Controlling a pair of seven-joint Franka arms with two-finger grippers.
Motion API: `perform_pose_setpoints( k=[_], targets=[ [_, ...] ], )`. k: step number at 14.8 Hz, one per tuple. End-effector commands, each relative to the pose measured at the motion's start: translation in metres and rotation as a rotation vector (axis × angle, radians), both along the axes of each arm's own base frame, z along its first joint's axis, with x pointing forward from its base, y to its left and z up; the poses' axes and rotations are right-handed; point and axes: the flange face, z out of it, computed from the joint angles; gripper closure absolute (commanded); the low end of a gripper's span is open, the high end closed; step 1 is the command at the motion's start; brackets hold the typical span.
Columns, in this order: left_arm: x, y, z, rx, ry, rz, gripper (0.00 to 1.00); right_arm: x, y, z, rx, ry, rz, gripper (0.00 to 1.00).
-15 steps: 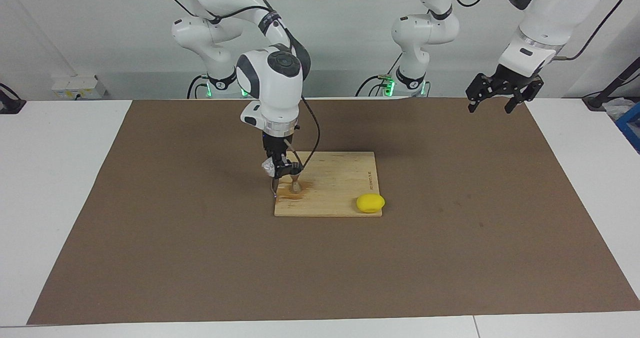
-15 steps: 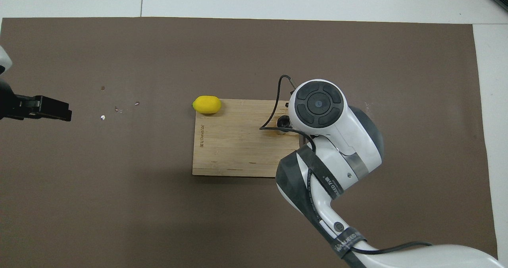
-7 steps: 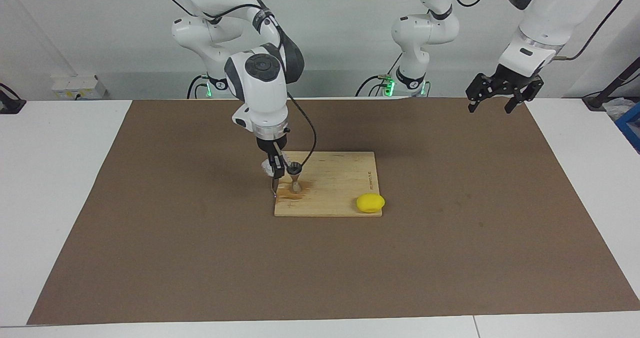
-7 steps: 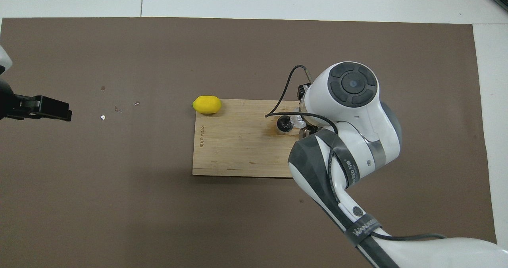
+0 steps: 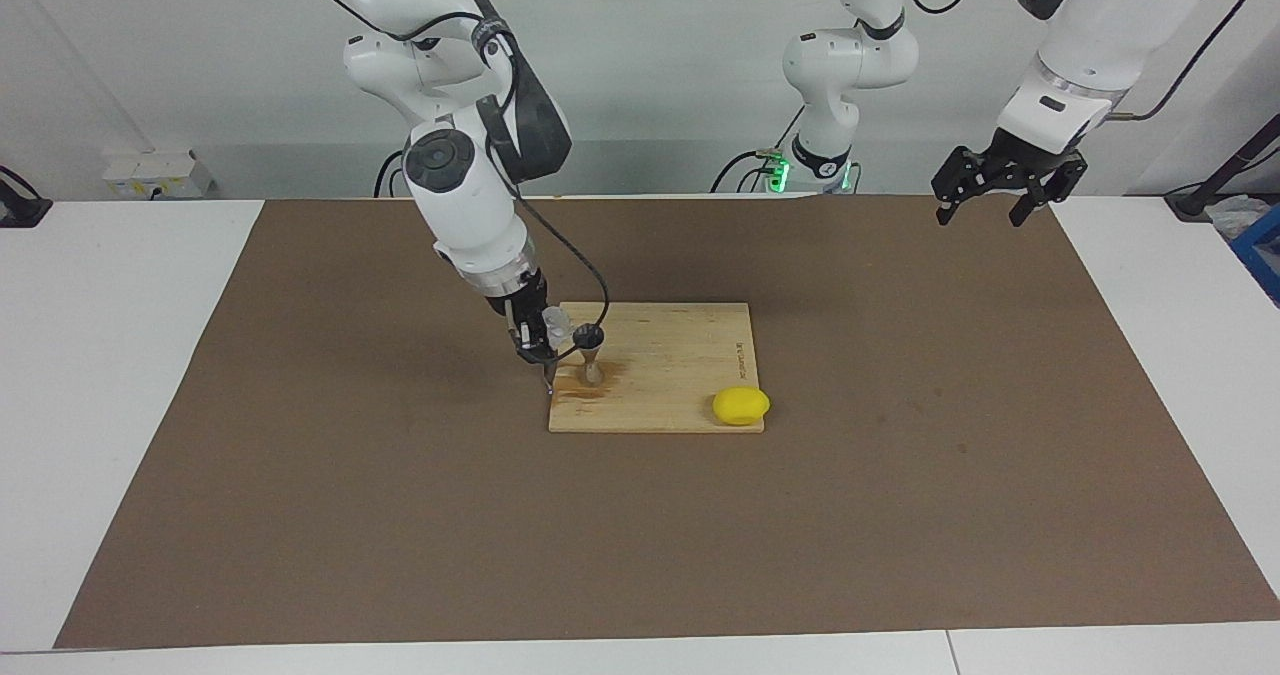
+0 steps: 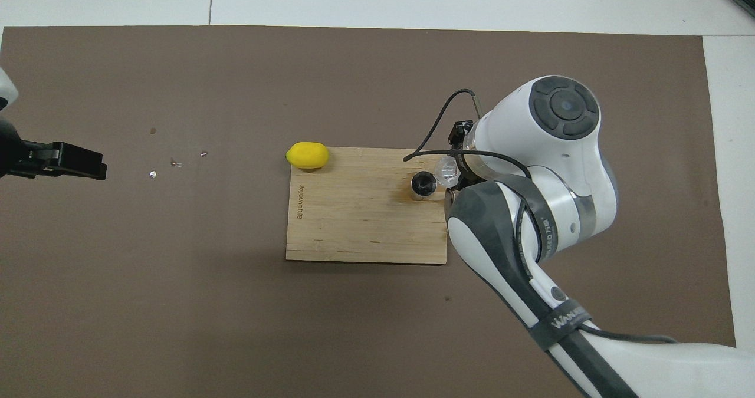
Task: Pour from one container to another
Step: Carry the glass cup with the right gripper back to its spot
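Mat (image 5: 300, 515) of brown covers most of my table (image 5: 110, 355), and I read it from the robots' end outward. My left gripper (image 5: 995, 200) hangs up in the air over the mat's side at the left arm's end, waiting, fingers spread wide with nothing between them; from above I see only its dark tip (image 6: 65, 161) at the frame's edge.

On the middle of the mat lies a wooden cutting board (image 5: 680, 355). My right arm comes down slantwise to the board's end on its own side, and the right gripper (image 5: 540, 340) is clenched on the clear glass cup (image 5: 556, 323). The cup is lifted off the board and tipped, its mouth leaning toward the metal jigger (image 5: 590, 353). In the overhead view the cup (image 6: 446, 171) shows just beside the jigger's dark open mouth (image 6: 422, 184), rim close to rim; whether they touch I cannot tell.

The jigger stands upright on the board, near the end toward the right arm, on a darker, damp-looking stain in the wood (image 5: 575, 383).

Farther out, a yellow lemon (image 5: 741, 405) rests at the board's corner toward the left arm's end, partly on the board's edge. A few small specks (image 6: 174, 162) lie on the mat toward the left arm's end, well apart from the board
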Motion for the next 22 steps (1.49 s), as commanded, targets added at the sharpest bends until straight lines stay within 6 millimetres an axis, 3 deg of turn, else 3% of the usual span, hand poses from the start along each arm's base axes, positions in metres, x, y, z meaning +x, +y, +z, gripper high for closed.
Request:
perform_pose_setpoints(
  k=[1, 4, 7, 11, 17, 22],
  targets=[
    [-0.004, 0.003, 0.002, -0.009, 0.000, 0.003, 0.00, 0.010, -0.048, -0.007, 0.146, 0.017, -0.061, 1.00],
    [-0.004, 0.003, 0.002, -0.009, 0.001, 0.003, 0.00, 0.009, -0.101, -0.024, 0.265, 0.038, -0.120, 1.00],
    [-0.004, 0.002, 0.002, -0.009, 0.001, 0.001, 0.00, 0.005, -0.141, -0.042, 0.366, 0.040, -0.137, 1.00],
    [-0.004, 0.002, 0.002, -0.009, 0.000, 0.001, 0.00, -0.017, -0.193, -0.081, 0.456, 0.019, -0.111, 1.00],
    [-0.004, 0.003, 0.002, -0.009, 0.001, 0.003, 0.00, -0.042, -0.251, -0.128, 0.540, -0.008, -0.049, 1.00],
    [-0.004, 0.003, 0.002, -0.009, 0.001, 0.003, 0.00, -0.059, -0.285, -0.164, 0.585, -0.012, -0.002, 1.00]
  ],
)
